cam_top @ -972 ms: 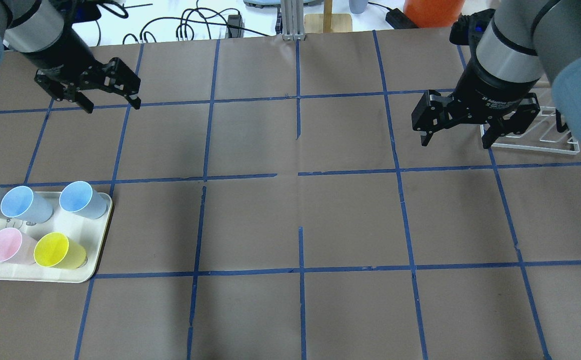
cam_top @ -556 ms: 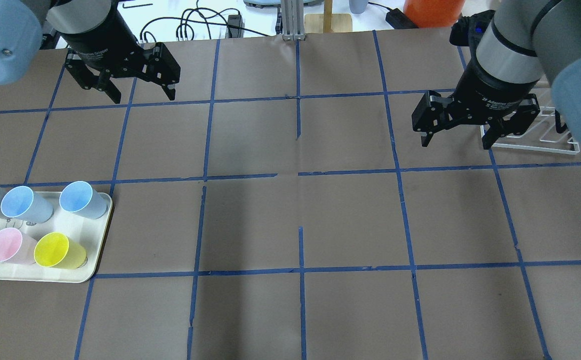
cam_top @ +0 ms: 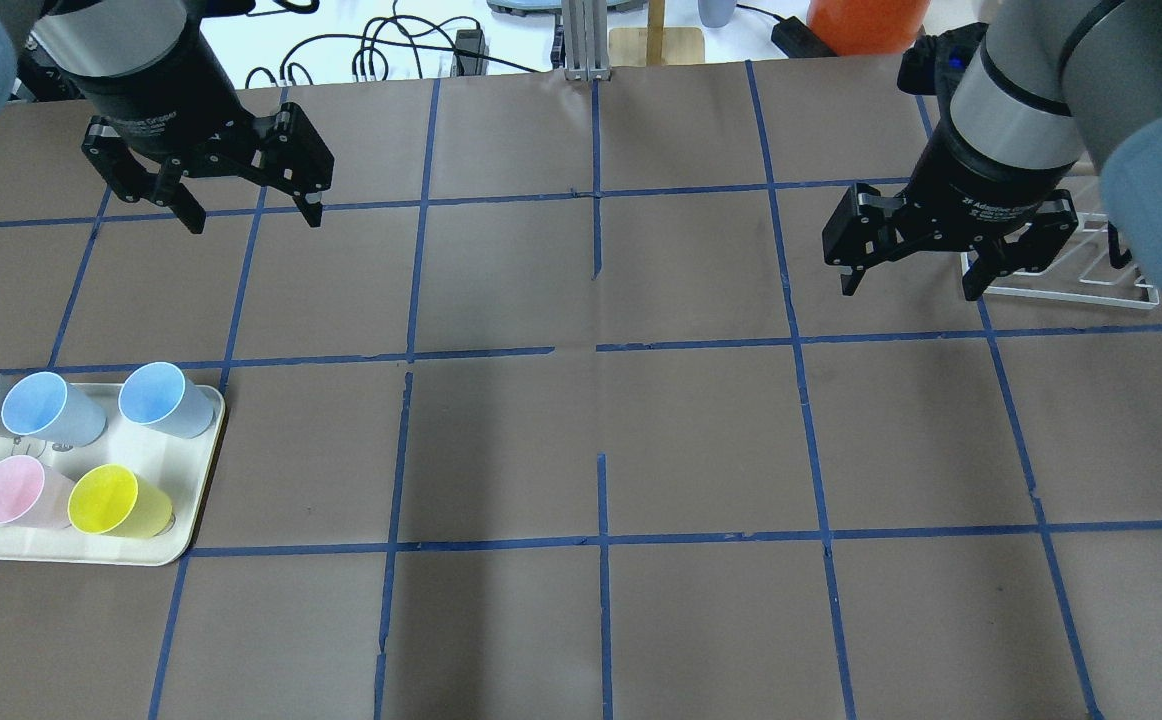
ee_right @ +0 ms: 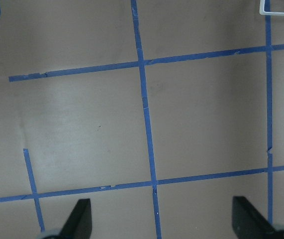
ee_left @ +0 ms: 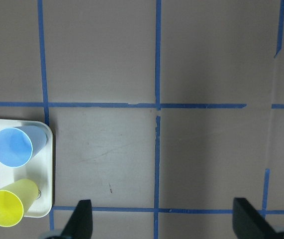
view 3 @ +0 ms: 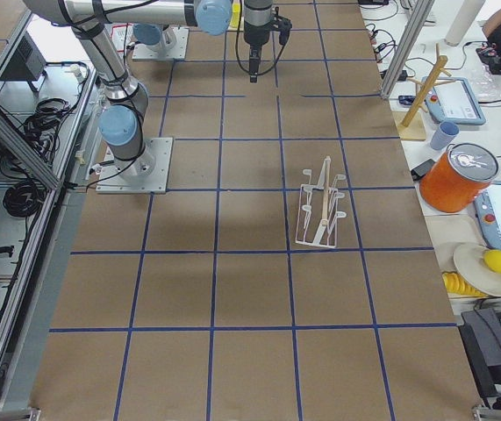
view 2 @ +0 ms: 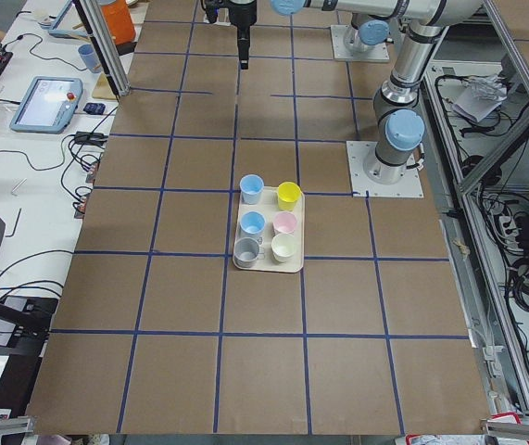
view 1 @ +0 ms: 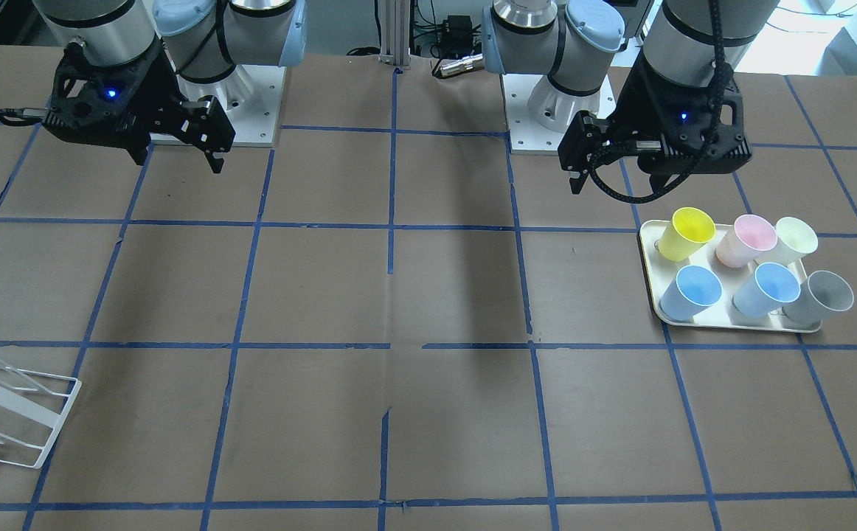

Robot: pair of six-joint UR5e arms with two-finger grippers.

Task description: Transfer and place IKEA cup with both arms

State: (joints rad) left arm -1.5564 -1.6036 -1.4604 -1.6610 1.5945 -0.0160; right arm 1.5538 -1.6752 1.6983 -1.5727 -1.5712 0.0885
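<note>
The left gripper (cam_top: 254, 215), wide open and empty, might wrongly grasp the bluer cup (cam_top: 41, 408) just beyond the IKEA cup (cam_top: 166, 400).

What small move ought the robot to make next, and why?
Probably move the left hand toward the tray: it hangs open and empty away from it, and all six cups stand there, on its side.

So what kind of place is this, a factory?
Probably a robotics research lab, not a factory: a left arm and a right arm mounted on a table gridded with blue tape, a tray of coloured cups, and a tablet alongside.
</note>
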